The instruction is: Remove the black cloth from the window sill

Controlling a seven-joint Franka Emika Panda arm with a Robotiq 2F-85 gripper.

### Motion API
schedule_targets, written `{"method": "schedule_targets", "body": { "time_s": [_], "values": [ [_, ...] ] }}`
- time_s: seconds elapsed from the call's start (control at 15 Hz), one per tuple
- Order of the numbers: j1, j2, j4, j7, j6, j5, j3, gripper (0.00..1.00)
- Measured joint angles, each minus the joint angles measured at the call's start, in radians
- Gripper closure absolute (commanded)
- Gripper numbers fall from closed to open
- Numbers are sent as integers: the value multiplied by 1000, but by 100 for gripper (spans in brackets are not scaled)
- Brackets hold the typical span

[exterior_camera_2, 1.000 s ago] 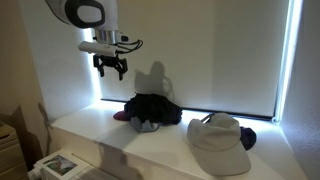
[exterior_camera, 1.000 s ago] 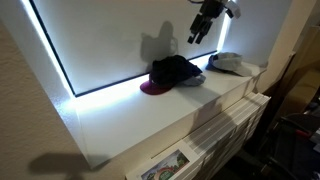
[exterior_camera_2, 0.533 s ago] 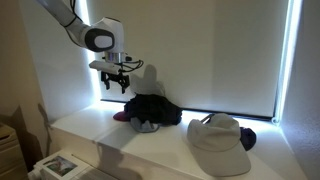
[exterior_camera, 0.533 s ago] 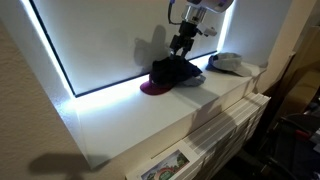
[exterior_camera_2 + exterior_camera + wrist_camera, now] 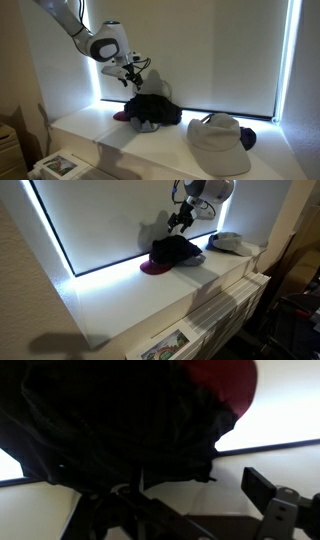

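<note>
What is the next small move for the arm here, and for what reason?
Probably lower the end effector straight onto the black cloth. In an exterior view it hangs just above the heap, apart from it, and the cloth fills most of the wrist view.

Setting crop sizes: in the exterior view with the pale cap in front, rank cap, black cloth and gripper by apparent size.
1. cap, though it lies nearest the camera, which flatters it
2. black cloth, about half as large
3. gripper, clearly smallest
</note>
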Motion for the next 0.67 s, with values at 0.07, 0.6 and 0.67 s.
{"method": "schedule_targets", "body": {
  "time_s": [0.07, 0.6, 0.67],
  "values": [
    [-9, 40, 0, 14, 81, 1, -7, 0],
    [-11, 170, 4, 232, 257, -152, -69, 0],
    [-11, 166, 4, 232, 256, -152, -68, 0]
  ]
}}
